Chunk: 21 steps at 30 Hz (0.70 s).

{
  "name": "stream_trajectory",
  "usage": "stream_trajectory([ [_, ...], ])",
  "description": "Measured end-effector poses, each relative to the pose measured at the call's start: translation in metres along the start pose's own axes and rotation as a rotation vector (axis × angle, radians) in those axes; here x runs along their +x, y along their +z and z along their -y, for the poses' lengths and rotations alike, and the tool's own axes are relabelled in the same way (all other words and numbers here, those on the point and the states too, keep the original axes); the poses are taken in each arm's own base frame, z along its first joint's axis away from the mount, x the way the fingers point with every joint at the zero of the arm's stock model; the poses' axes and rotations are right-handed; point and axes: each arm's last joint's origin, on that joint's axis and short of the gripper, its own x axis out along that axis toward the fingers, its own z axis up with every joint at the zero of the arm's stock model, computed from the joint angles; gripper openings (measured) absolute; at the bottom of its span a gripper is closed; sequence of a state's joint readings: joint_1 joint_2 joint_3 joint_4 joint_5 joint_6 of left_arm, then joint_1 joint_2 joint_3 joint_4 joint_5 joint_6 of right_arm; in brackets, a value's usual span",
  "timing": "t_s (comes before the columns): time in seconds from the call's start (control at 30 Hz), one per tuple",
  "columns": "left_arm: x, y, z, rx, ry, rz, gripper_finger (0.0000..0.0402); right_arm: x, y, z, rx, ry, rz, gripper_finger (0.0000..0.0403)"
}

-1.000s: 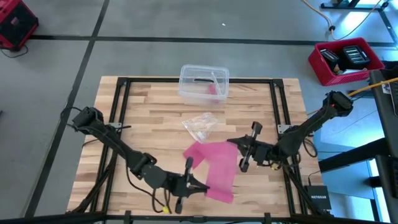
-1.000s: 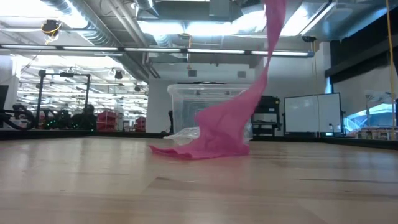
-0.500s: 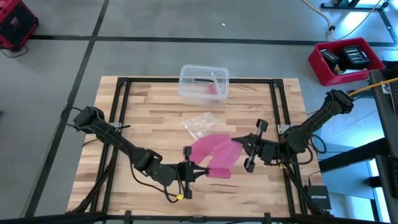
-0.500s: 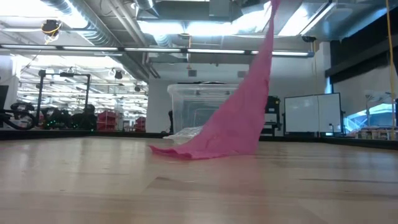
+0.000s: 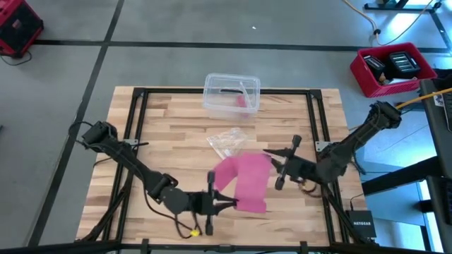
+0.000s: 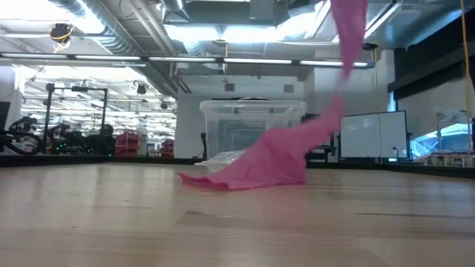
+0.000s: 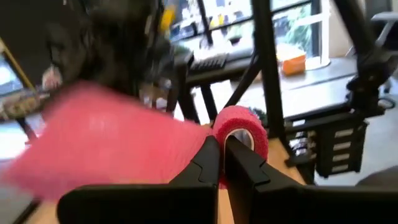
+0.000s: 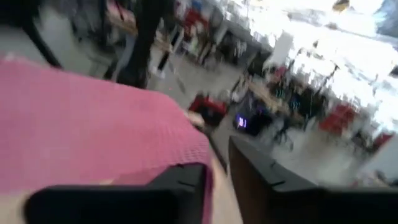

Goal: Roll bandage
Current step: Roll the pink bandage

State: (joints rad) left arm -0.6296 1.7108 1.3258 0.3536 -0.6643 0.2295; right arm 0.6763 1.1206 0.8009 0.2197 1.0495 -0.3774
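Left gripper [image 5: 220, 202], at about 6 o'clock on the table [image 5: 169, 123], is clamped tight on the rolled end of the pink bandage [image 5: 244, 180], the roll sitting at its fingertips in the left wrist view. Right gripper [image 5: 274, 169], at about 4 o'clock, has its jaws slightly parted with the bandage's loose end lying between them. The strip lies mid-table at 6 o'clock from the clear plastic box [image 5: 232, 94].

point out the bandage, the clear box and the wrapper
bandage [image 5: 244, 182]: high view, middle of the spread pink band
clear box [image 5: 232, 94]: high view, its floor, near the table's far edge
wrapper [image 5: 227, 143]: high view, centre of the crinkled plastic
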Motion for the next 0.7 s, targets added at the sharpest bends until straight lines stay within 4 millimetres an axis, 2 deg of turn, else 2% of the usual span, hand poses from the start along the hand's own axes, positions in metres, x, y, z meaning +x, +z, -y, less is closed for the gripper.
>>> stream_trajectory([
  [0.17, -0.004, 0.021, -0.001, 0.069, 0.002, 0.055, 0.0, 0.001, -0.021, -0.008, 0.079, 0.173, -0.114, 0.0151],
  [0.33, -0.004, 0.031, -0.006, 0.122, 0.082, 0.054, 0.0, -0.003, -0.029, -0.018, 0.205, 0.477, -0.2, 0.0192],
  [0.43, -0.003, 0.031, -0.01, 0.139, 0.149, 0.04, 0.0, -0.006, -0.03, -0.021, 0.299, 0.623, -0.241, 0.0201],
  [0.53, -0.002, 0.032, -0.014, 0.158, 0.238, 0.013, 0.0, -0.009, -0.03, -0.019, 0.348, 0.686, -0.303, 0.0201],
  [0.7, -0.003, 0.031, -0.017, 0.189, 0.328, -0.027, 0.0, -0.019, -0.013, 0.004, 0.411, 0.669, -0.423, 0.0194],
])
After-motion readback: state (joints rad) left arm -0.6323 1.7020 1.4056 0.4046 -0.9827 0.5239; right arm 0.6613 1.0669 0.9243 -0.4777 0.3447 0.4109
